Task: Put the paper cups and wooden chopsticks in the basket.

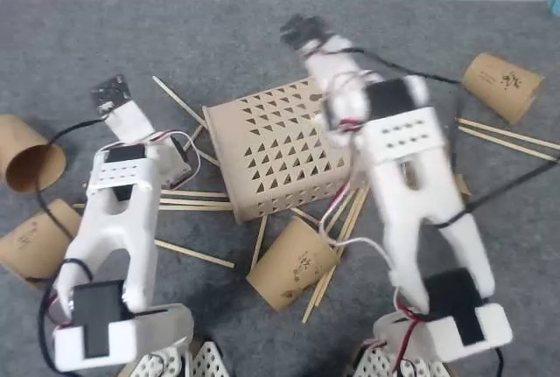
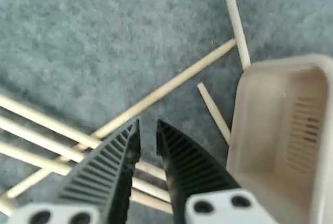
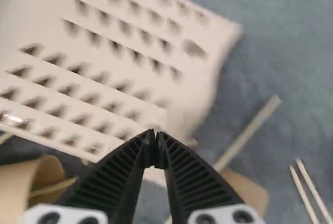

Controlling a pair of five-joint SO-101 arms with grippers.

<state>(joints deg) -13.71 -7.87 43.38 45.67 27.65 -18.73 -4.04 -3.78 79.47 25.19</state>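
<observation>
Beige perforated plastic forms the basket, which we find tipped on its side on the grey carpet between our two grippers, its open mouth turned toward the left gripper. That gripper hangs low over the carpet, its jaws parted by only a narrow gap with nothing in it. The basket's rim is just beside the gripper, on the side toward the other arm. Several wooden chopsticks lie crossed on the carpet under and just ahead of its fingertips, and one of them runs up to the basket's rim. The right gripper sits over the opposite end of the basket, its tips pressed together at the edge of the perforated wall, and we see nothing held between them. A paper cup lies on its side behind this gripper, toward its arm's base, close against the basket, with a bundle of chopsticks partly beneath it. A second cup lies well apart from the right gripper, on the side away from the basket, with a pair of chopsticks near it. Two more cups lie on their sides well apart from the left gripper, on its outer side. We see every cup and chopstick lying on the carpet.
</observation>
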